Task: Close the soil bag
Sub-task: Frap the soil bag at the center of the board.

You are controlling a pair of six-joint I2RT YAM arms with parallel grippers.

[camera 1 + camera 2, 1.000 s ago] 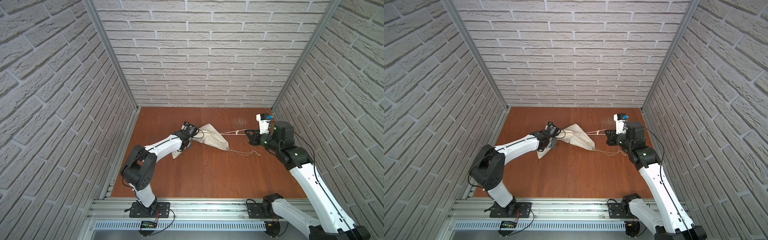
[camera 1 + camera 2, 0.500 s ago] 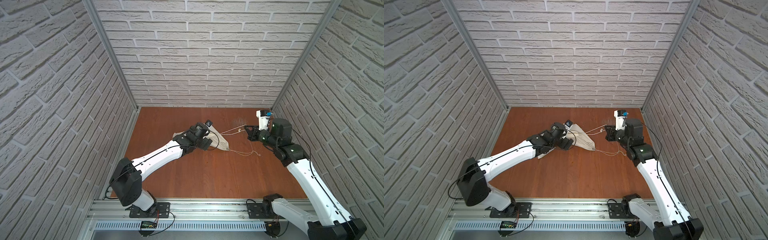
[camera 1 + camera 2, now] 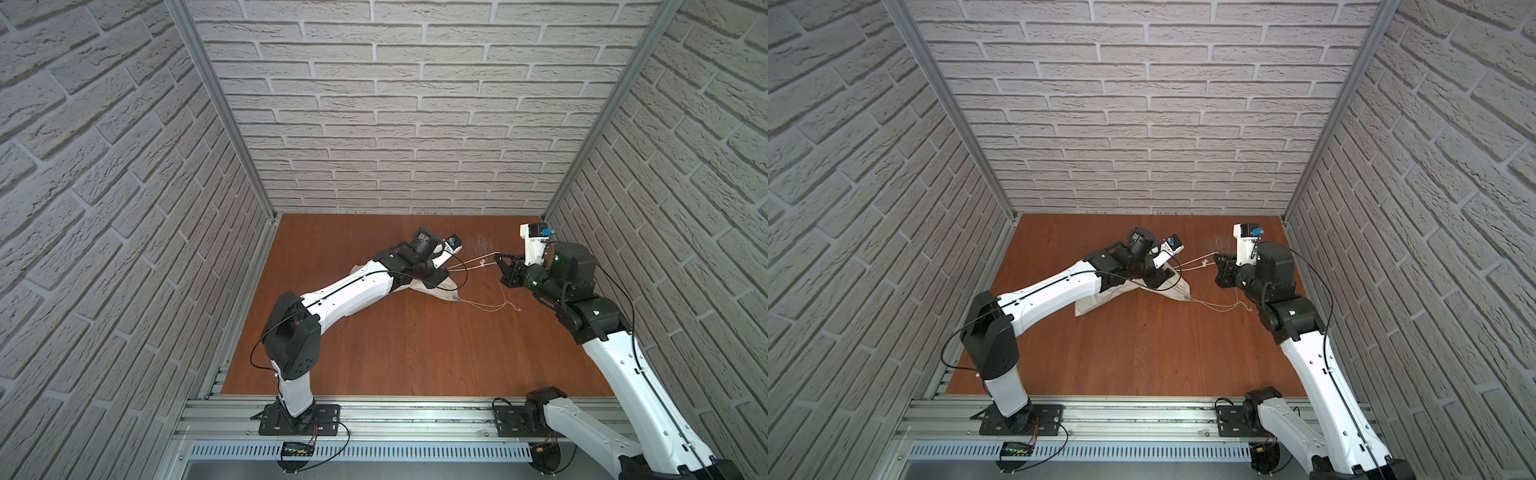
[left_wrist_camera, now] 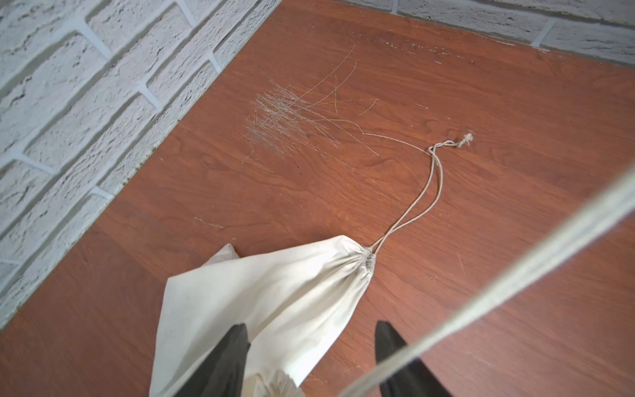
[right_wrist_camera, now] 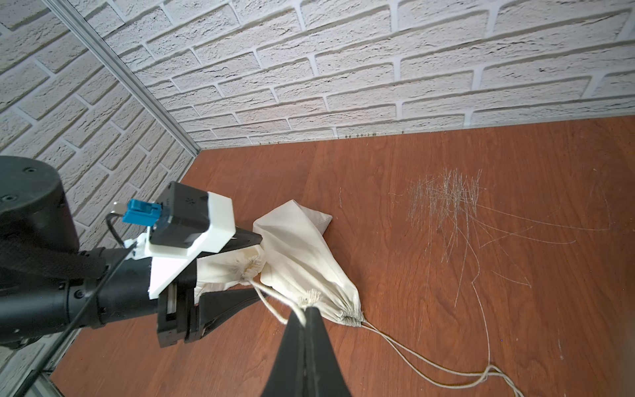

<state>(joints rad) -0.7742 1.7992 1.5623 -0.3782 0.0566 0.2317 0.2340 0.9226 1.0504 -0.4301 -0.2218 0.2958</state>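
Right wrist view: one soil bag [image 5: 302,247], two drawstrings [image 5: 388,338].

So the bag [image 4: 275,292] is plain matt cream cloth, soft and creased, and its cords [image 4: 445,143] are thin twisted string, frayed at the knot. Table [image 3: 415,353] looks like smooth reddish wood with a slight sheen, scuffed pale just past the bag. Walls [image 3: 395,124] are rough white brick, arms [image 3: 349,291] glossy white plastic with matt black joints, rail [image 3: 395,415] brushed metal.

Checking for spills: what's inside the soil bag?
Nothing inside shows: the soil bag is opaque cloth, its gathered mouth inside the open left gripper; the right gripper pinches its cord.
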